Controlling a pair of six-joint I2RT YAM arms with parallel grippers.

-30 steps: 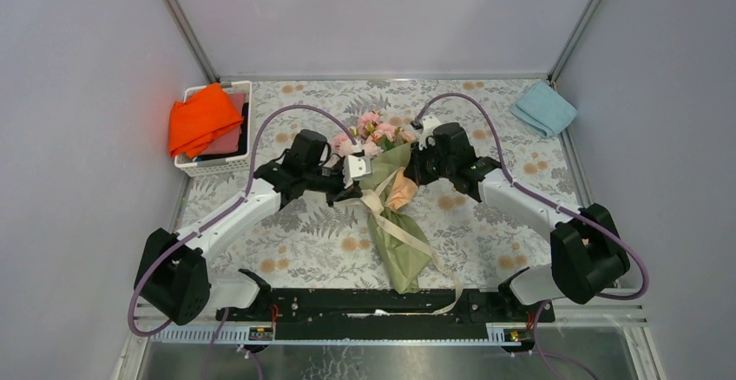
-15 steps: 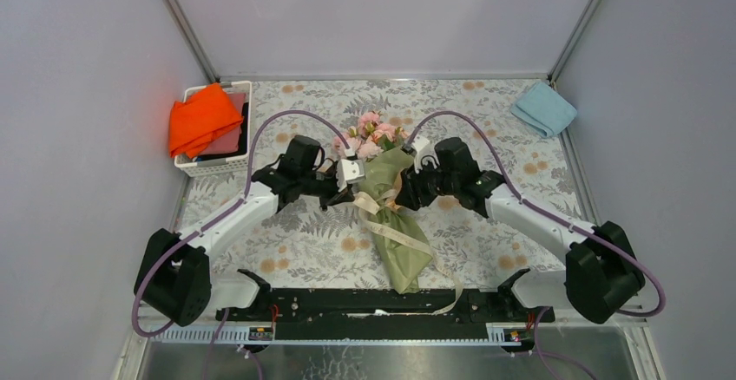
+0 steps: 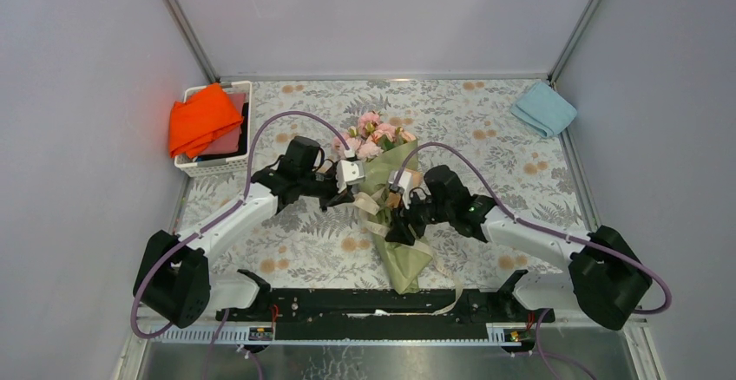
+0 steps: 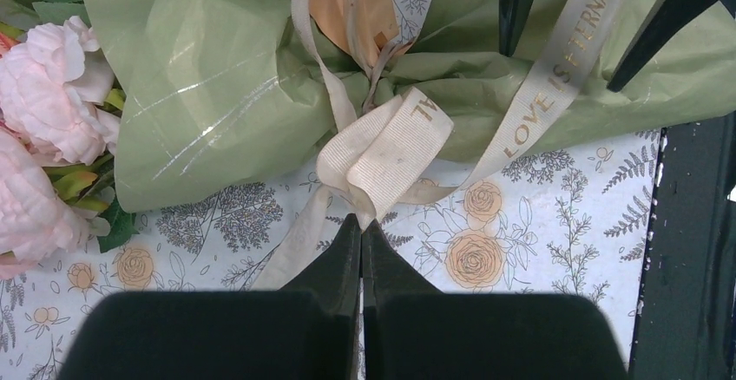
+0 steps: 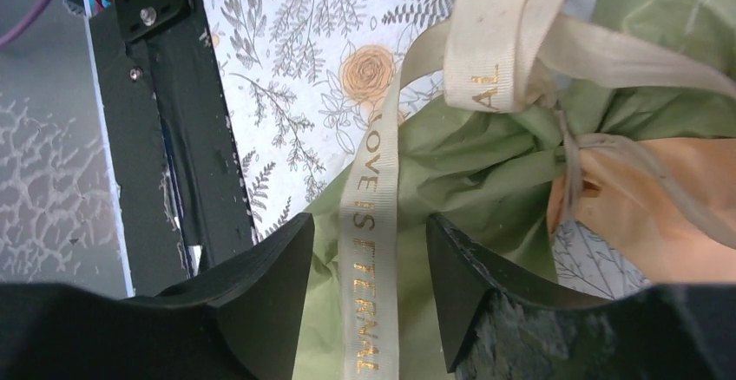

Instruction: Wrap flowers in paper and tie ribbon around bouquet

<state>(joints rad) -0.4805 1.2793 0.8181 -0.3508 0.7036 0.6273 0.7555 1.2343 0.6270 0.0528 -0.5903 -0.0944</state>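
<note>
The bouquet (image 3: 402, 263) lies slantwise mid-table, with the pink flowers (image 3: 371, 135) at its far end and the olive-green paper (image 4: 217, 94) drawn in at a waist, where a peach flap (image 4: 347, 7) shows. The cream ribbon (image 4: 386, 150) is looped round that waist. My left gripper (image 4: 360, 222) is shut on a fold of the ribbon just left of the cone. A strand printed in gold letters (image 5: 373, 163) runs down the paper. My right gripper (image 5: 370, 224) hangs open over the cone with this strand between its fingers, not pinched.
A white basket (image 3: 213, 167) holding an orange cloth (image 3: 202, 118) stands at the far left. A light blue folded cloth (image 3: 544, 108) lies at the far right. The black base rail (image 3: 373, 302) runs along the near edge, close to the cone's tip.
My right gripper has opened and swung from the right of the blooms down and left, over the cone's lower half. The left gripper has kept its hold and place.
</note>
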